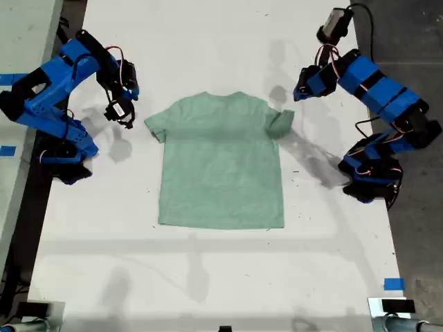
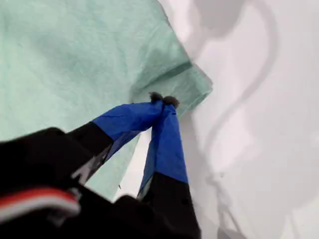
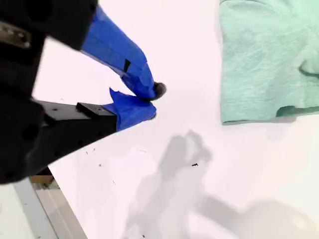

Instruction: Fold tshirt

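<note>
My first gripper (image 2: 163, 101), tips together, hangs over the tshirt (image 1: 220, 166) sleeve at 3 o'clock; my second gripper (image 3: 152, 102), also closed and empty, sits clear at 9 o'clock.

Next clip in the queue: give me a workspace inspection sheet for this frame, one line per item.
Surface: white table, small dark specks.
Job's things: tshirt lies flat; sleeve at the exterior view's right is folded inward.
Clutter: nothing seen.
Grippers: my first gripper shut, above that sleeve, holding nothing; my second gripper shut, empty, over bare table.
Cables: wires on both arms.
Surroundings: blue tape near the table's edge; dark floor.
</note>
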Available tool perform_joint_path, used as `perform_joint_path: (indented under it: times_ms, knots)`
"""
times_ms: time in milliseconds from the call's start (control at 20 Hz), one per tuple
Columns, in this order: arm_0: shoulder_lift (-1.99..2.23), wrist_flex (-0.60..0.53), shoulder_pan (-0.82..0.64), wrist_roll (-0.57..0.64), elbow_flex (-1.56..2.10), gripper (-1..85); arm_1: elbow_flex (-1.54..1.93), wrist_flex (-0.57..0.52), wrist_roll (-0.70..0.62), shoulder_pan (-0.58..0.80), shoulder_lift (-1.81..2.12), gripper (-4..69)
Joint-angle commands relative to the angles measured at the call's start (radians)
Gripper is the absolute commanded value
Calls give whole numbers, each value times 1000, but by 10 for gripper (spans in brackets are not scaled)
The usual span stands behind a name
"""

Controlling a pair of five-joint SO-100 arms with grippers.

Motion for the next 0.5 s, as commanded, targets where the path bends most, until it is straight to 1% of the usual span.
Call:
perform_joint_path:
  times_ms: [0,100,250,350,450]
  knots:
    - [-18,21,-15,21,-61,27,-112,8,-74,17,-38,96]
    - [-40,29,-14,28,-69,38,-133,6,-114,18,-61,168]
    - [-44,31,-11,29,-74,42,-135,-5,-195,26,-84,219]
    - [-49,31,-11,31,-77,43,-92,-43,-252,32,-100,235]
    - [-77,34,-8,34,-87,103,-11,-112,-304,52,-120,231]
